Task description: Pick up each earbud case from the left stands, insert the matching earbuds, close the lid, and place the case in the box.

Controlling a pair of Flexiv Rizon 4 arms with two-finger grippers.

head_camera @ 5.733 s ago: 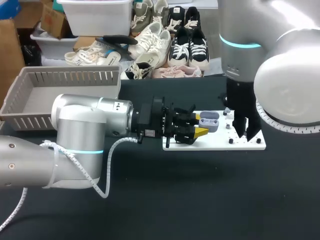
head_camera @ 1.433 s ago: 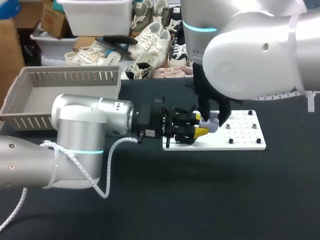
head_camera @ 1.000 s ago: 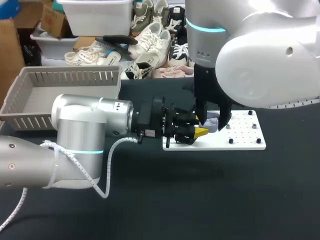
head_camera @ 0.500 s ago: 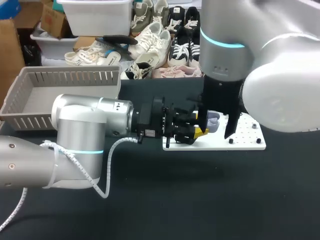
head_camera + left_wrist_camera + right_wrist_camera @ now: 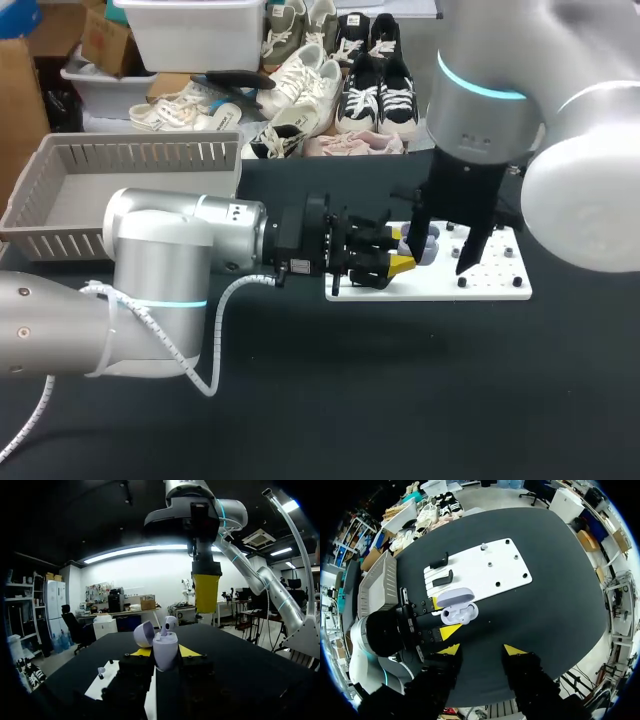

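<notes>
Right end effector backs off the case
Spread and empty, it has drawn back from the open lilac plastic earbud case, which the left end effector pinches over the left edge of the white pegboard; one earbud seems inserted.

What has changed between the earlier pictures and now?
The right gripper went from the right part of the white board over to the case, then drew back to the right; it is now open and empty. The left gripper kept holding the case, unmoved.
</notes>
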